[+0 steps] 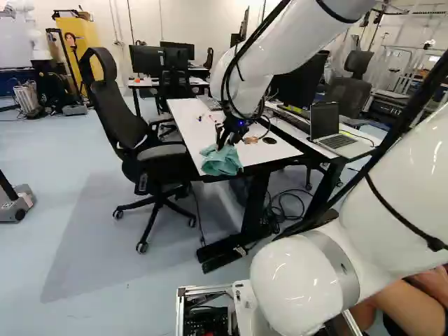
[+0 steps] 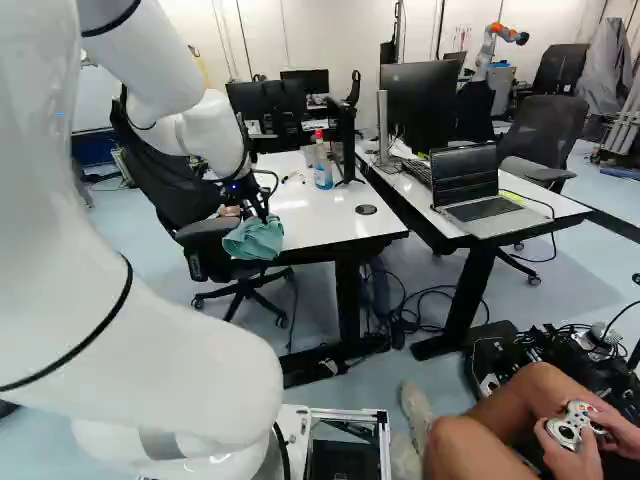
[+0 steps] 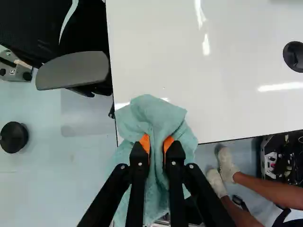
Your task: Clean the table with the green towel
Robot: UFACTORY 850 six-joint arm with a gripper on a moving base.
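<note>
"What does the left base view give you?"

"The arm [image 1: 280, 42], smooth glossy white in fat rounded tubes, comes in from the upper right and bends down to the table [image 1: 185, 115]. The claw [image 1: 227, 131] points downward at the near corner, with the towel [image 1: 221, 162] below it: soft, crumpled, blue-green. Beside that corner is a chair [image 1: 115, 101] with a curved mesh back."

"And the right base view?"

"There the arm slopes down from the upper left to the same corner. The towel is a rounded, rumpled bunch. Farther back on the hard, shiny white top stands a clear bottle [image 2: 323, 172] with a red cap, and nearer is a flat black disc [image 2: 366, 209]."

"Is the claw spread, in the wrist view?"

"No, it's pinching the towel: its orange pads [image 3: 145, 143] press a thick fold from both sides. The fuzzy cloth fans out in loose creases, partly over the tabletop's corner, partly past the edge. A smooth grey armrest [image 3: 73, 71] is near."
</note>
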